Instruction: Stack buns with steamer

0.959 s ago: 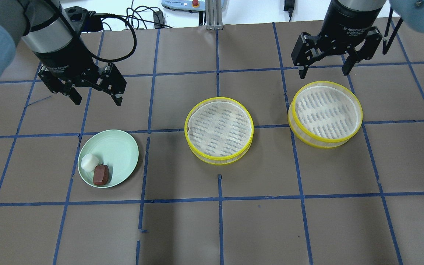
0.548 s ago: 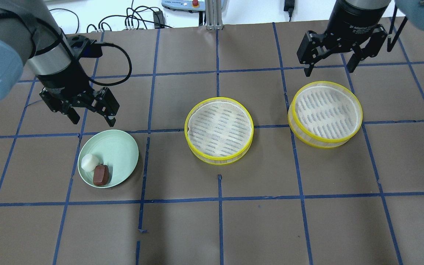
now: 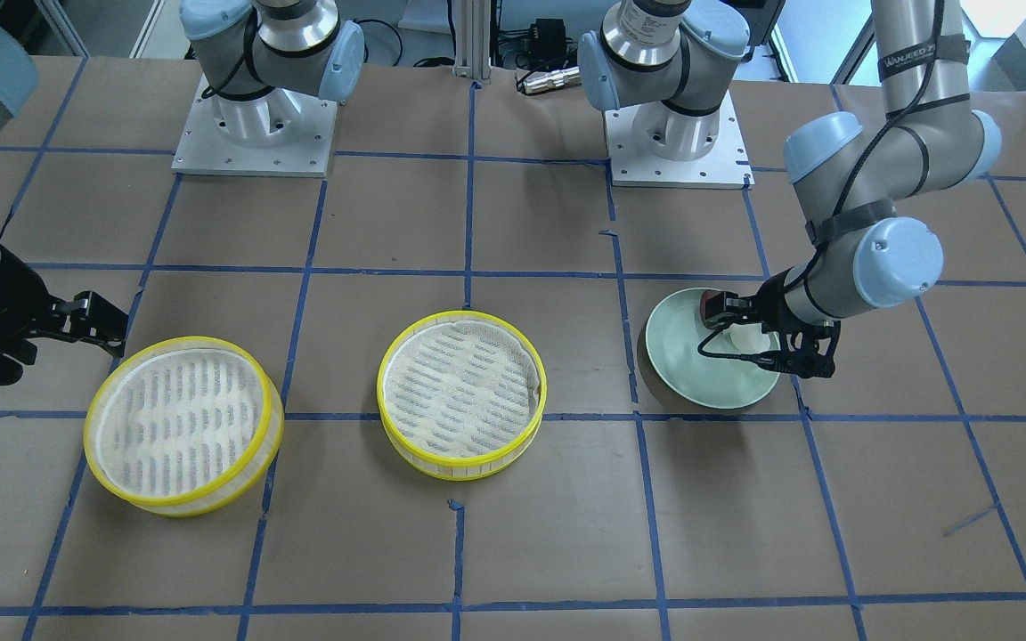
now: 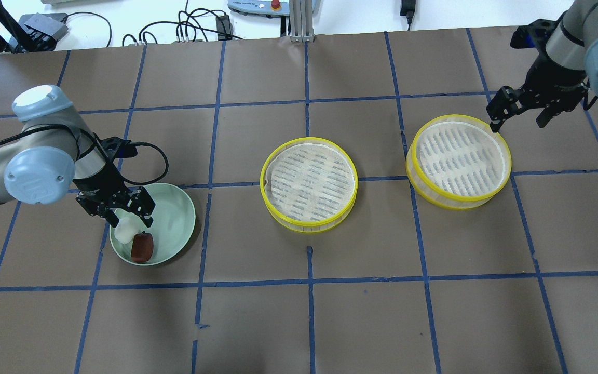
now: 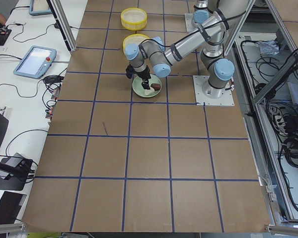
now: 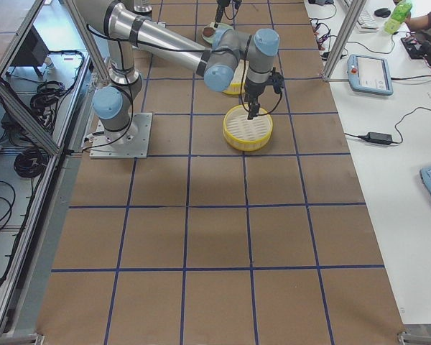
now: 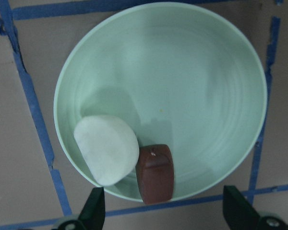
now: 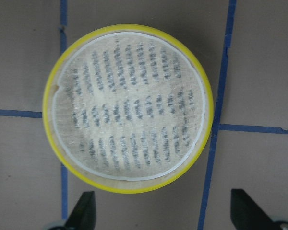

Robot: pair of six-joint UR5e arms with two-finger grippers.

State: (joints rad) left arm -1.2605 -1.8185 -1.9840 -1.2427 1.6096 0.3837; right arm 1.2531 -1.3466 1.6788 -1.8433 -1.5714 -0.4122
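The white bun (image 4: 121,233) and the dark reddish-brown bun (image 4: 142,246) lie side by side at the near-left edge of the pale green plate (image 4: 185,210). The left wrist view shows the white bun (image 7: 107,148), the brown bun (image 7: 155,172) and the plate (image 7: 201,86). My left gripper (image 4: 130,221) is open and low over the plate, its fingers on either side of the white bun. Two yellow-rimmed steamer trays sit at the centre (image 4: 309,184) and right (image 4: 458,161). My right gripper (image 4: 519,122) is open and empty above the right tray's far-right rim.
The right wrist view looks straight down on the right steamer tray (image 8: 127,129). Cables and a power supply (image 4: 190,26) lie past the table's far edge. Brown table surface with blue tape lines lies between the plate and the trays.
My left gripper has come down and toward the near side, from beyond the plate to low over the buns. My right gripper has moved right, to above the tray's far-right rim.
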